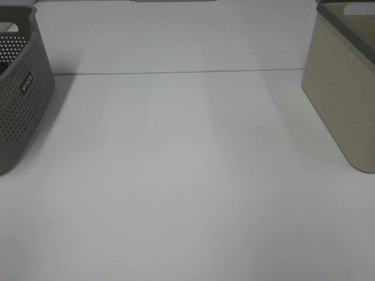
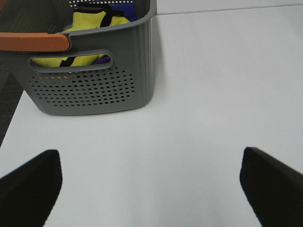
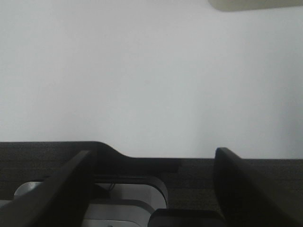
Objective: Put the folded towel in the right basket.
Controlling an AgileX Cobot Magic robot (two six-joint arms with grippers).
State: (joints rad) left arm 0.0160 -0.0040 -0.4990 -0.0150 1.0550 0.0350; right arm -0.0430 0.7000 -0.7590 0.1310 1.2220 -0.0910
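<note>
You've got the perforated basket point(image 1: 20, 88) far left on the table point(image 1: 187, 187), solid basket point(image 1: 345, 93) far right, well apart.

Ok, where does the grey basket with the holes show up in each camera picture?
Exterior high: grey basket at the left edge, partly cut off.
Left wrist: it fills the upper left, yellow cloth inside, ahead of the open claw.
Right wrist: not in it.
Shared landmark: the white table.

Both baskets, grey point(image 1: 20, 88) and beige point(image 1: 345, 88), are cut off by edges.
</note>
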